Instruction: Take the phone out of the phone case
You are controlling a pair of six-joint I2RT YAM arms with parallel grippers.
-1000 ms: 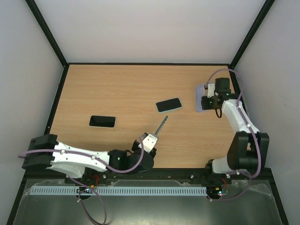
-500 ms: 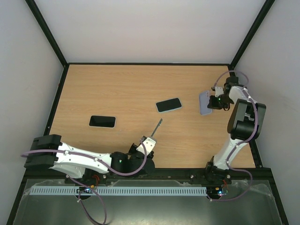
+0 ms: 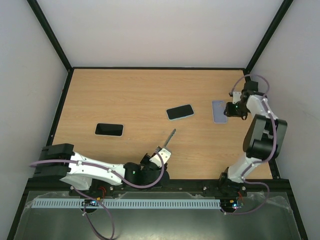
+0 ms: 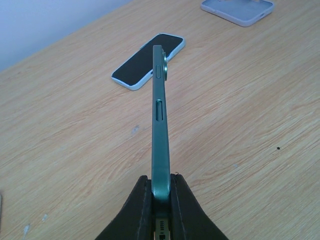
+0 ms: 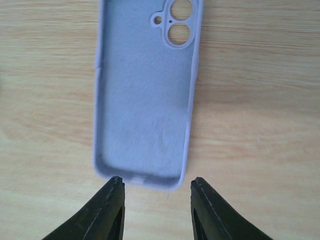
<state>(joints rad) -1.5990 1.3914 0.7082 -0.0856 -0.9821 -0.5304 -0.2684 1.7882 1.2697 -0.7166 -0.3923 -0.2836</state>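
My left gripper is shut on a bare green phone and holds it edge-on above the table; in the left wrist view the phone stands up between the fingers of the gripper. The empty lavender case lies flat, open side up, at the right. In the right wrist view the case sits just beyond my right gripper, which is open and apart from it. In the top view the right gripper is next to the case's right side.
A phone in a pale blue case lies screen up mid-table; it also shows in the left wrist view. A dark phone lies at the left. Black frame rails edge the table.
The right gripper lowered the lavender case flat onto the table and let go of it. The left arm came down slightly with the green phone.
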